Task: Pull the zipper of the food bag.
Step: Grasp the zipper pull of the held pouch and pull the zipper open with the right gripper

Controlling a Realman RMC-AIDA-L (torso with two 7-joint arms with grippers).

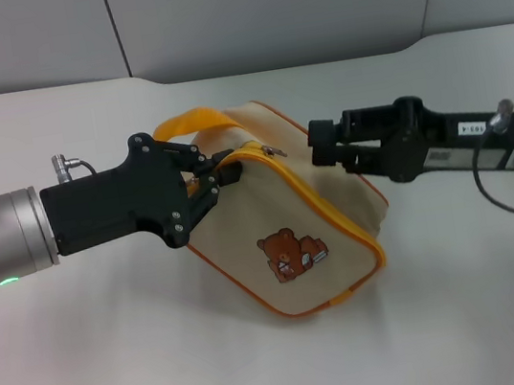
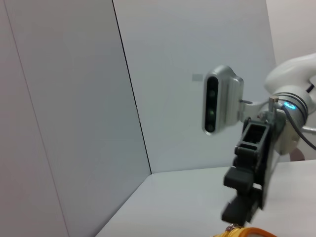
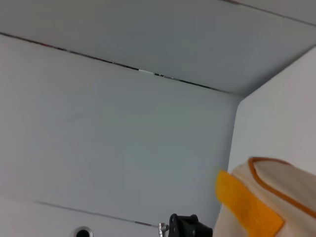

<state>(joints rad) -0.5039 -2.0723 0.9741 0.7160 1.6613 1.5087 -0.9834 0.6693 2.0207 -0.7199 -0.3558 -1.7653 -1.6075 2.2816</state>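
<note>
The zipper (image 1: 275, 152) sits atop the food bag (image 1: 285, 217); the left gripper (image 1: 219, 177) pinches the bag's left end, while the right gripper's (image 1: 324, 155) jaws are slightly open near the zipper tab.

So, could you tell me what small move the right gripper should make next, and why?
Probably ease the right gripper toward the zipper and close on its tab. The left gripper already pinches the bag at the zip's end, bracing it, while the right one sits just beside the tab, not visibly holding it.
</note>
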